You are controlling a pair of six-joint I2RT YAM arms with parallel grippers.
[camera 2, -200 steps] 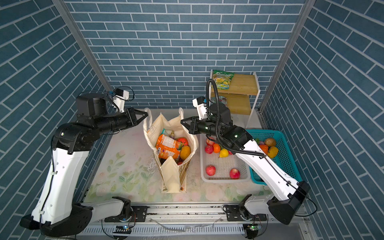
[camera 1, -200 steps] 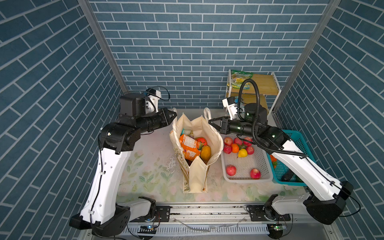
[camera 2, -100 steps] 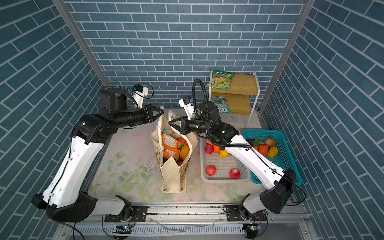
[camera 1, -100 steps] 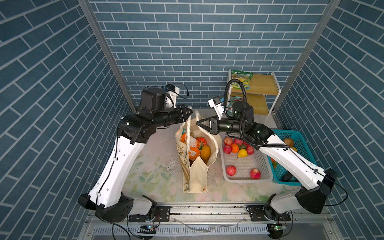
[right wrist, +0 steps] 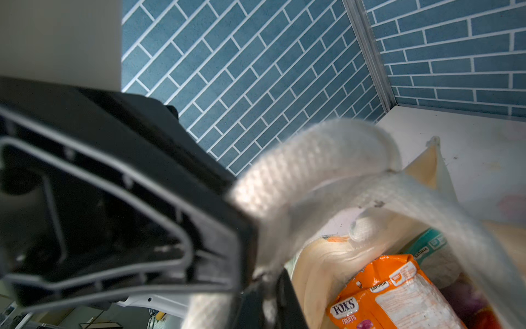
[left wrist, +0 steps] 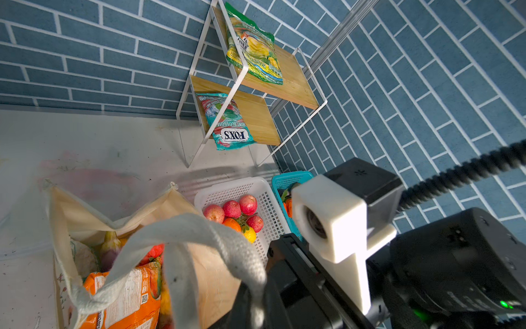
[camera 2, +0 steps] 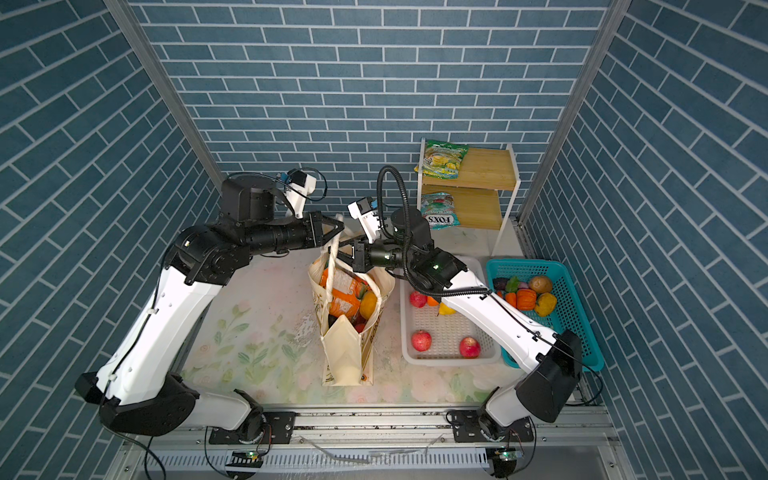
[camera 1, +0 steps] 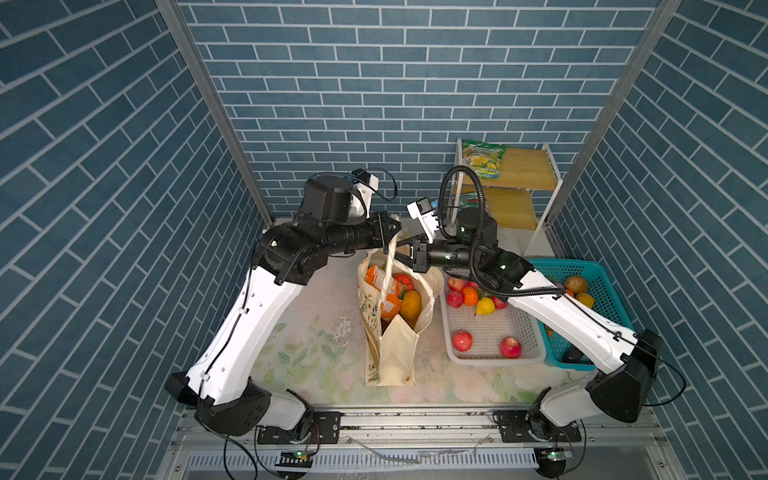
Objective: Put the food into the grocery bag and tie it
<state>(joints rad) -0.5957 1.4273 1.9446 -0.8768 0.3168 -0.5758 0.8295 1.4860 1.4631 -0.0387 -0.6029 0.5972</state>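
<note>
Canvas grocery bag stands upright on the table, loaded with an orange packet and fruit; left end effector and right end effector are each clenched on a strap handle above its mouth, knot judged unmade, apples outstanding in the white basket.

The grocery bag is cream with a green floral print and off-white strap handles; the packet is orange; apples are red; the white basket and teal basket are perforated; walls show blue brick
</note>
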